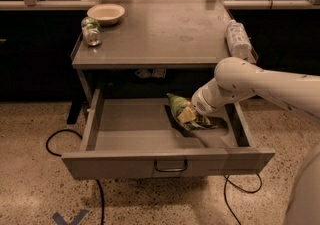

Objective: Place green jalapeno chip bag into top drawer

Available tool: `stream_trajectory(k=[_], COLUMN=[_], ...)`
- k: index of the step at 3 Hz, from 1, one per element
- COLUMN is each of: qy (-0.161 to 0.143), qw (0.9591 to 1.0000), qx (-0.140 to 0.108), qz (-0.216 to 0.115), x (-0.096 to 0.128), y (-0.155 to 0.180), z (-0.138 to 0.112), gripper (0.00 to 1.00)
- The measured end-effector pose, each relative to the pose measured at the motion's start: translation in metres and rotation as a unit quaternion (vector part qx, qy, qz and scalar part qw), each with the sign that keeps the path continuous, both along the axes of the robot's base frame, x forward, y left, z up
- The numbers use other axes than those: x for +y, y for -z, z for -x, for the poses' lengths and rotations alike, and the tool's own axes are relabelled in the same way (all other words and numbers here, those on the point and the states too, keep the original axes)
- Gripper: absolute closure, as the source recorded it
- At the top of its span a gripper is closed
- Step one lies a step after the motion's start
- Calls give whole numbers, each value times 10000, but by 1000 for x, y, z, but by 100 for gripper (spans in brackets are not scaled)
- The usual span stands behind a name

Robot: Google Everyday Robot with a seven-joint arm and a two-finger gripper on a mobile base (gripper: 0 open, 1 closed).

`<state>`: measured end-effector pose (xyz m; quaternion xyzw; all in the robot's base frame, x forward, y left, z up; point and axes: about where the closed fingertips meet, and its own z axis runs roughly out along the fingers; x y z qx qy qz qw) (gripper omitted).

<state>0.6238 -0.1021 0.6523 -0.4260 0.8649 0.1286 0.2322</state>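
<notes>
The green jalapeno chip bag [181, 110] is crinkled, with a pale end, and sits tilted inside the open top drawer [130, 130], right of its middle and just above the floor. My gripper [193, 120] reaches into the drawer from the right at the end of the white arm and is opening at the bag's lower end. The wrist hides most of the fingers. The drawer is pulled far out, with its loop handle [170, 166] on the front panel.
On the grey table top [160, 34] stand a white bowl [105, 13] and a small green-topped can [90, 31] at the back left. A white plastic bottle [237, 39] lies at the right edge. Black cables [55, 139] trail on the speckled floor.
</notes>
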Motion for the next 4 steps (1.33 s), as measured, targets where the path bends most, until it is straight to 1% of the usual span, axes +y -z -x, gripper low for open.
stream_trajectory(k=[2, 3, 4], qy=[0, 0, -1], qw=[10000, 10000, 10000], qx=[0, 0, 0], qz=[0, 0, 0], x=[0, 0, 0], y=[0, 0, 0], z=[0, 0, 0], gripper=[12, 0, 0])
